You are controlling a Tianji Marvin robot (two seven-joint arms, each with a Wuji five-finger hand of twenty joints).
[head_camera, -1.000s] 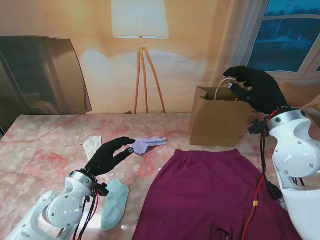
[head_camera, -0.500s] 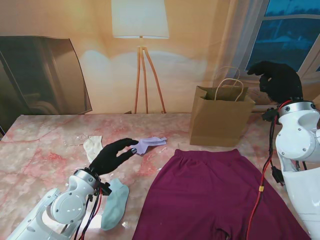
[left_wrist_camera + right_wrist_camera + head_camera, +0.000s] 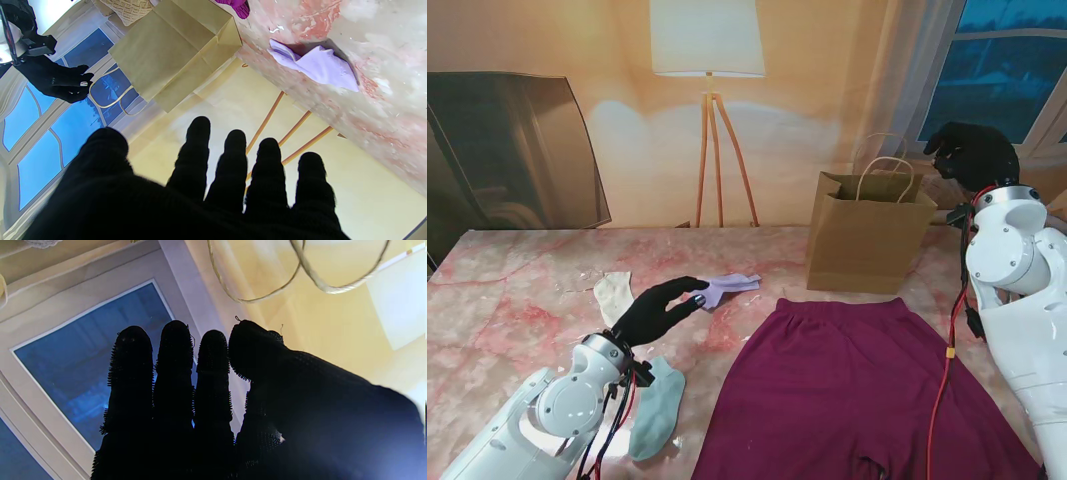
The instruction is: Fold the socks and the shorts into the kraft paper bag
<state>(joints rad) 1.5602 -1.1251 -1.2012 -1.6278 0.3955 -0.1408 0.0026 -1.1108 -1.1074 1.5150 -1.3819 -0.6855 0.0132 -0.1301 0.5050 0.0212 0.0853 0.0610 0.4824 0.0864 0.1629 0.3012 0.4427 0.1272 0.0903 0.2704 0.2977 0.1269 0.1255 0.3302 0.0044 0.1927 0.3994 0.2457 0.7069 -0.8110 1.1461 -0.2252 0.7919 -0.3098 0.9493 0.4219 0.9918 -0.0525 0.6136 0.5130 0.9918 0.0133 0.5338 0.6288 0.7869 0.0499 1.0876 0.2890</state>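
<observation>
On the pink marble table [image 3: 517, 260], seen from the stand, the kraft paper bag [image 3: 867, 245] stands upright at the far right with its handles up, and the maroon shorts [image 3: 857, 390] lie flat, unfolded, nearer to me. A second ago the right hand [image 3: 972, 155] was at the bag's mouth; it has since moved clear to the right of the handles, fingers curled, holding nothing that I can see. The left hand [image 3: 659, 308] has barely shifted, fingers spread and empty, tips close to the lilac sock [image 3: 725, 288]; a cream sock [image 3: 612, 293] lies just left of it and a mint sock [image 3: 657, 415] beside the forearm. Along the left wrist, the fingers [image 3: 233, 166] are splayed in the air, the lilac sock [image 3: 317, 68] apart from them, the bag [image 3: 173, 50] beyond. Along the right wrist, fingers [image 3: 173, 380] pressed together, only the bag's handles [image 3: 267, 290] in sight. My guess: one drop is done, lilac sock next, shorts untouched.
</observation>
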